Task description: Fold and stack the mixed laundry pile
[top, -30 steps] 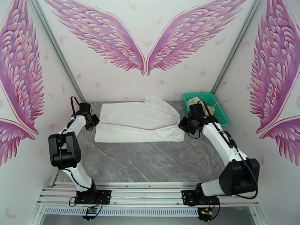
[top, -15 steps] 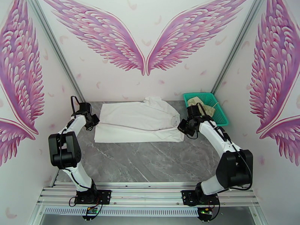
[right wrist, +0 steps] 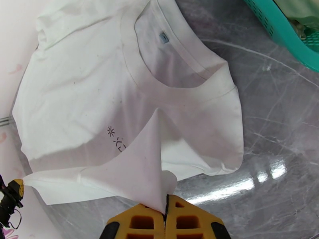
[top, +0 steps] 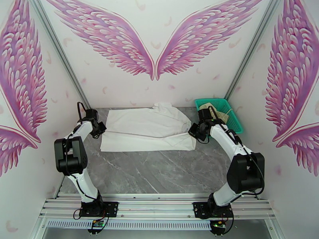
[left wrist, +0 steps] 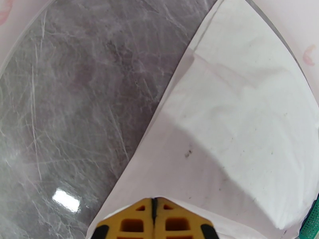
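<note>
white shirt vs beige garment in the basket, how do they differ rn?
The white shirt lies spread on the table; the beige garment sits crumpled in the green basket. The left gripper and right gripper each pinch the white shirt; nothing touches the beige garment. Both are soft cloth.

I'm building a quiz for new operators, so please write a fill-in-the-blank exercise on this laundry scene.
1. The white shirt lies spread on the ___.
2. The beige garment lies inside the ___.
3. The basket stands at the table's far ___ corner.
4. The right fingers pinch a fold of the ___.

Missing words: table; basket; right; shirt
</note>
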Tool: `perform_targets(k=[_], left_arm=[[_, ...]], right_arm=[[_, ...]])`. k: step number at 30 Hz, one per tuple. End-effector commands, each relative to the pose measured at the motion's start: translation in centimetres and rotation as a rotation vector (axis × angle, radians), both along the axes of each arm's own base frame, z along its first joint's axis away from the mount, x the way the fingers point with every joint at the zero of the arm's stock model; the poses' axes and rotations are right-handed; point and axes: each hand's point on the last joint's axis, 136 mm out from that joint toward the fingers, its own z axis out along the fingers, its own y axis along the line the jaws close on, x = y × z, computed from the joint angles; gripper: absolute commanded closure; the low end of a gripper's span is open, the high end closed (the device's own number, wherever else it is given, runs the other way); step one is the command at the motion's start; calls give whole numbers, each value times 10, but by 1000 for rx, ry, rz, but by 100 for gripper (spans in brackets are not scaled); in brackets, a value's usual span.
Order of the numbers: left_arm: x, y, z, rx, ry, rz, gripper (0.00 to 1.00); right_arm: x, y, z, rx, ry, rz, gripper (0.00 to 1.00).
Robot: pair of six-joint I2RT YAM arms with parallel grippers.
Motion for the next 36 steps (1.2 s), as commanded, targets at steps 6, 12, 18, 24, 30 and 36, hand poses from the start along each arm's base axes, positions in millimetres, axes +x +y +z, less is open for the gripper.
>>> perform_targets(k=[6, 12, 18, 24, 30, 36], left_arm=[[22, 6, 16, 15, -58, -4, 100], [19, 7, 16, 25, -41, -4, 100], [5, 11, 12, 38, -16, 6, 100], [-1, 12, 5, 36, 5, 12, 100], [-1, 14, -6, 32, 26, 15, 100], [-2, 19, -4, 32, 25, 20, 100]], right_arm=[[12, -13, 3, -26, -21, -32, 100], [13, -11, -4, -13, -11, -28, 100], [18, -7, -13, -1, 9, -15, 100], [31, -3, -21, 13, 19, -3, 100], [54, -1, -28, 7, 26, 16, 100], [71, 0, -35, -10, 41, 34, 100]])
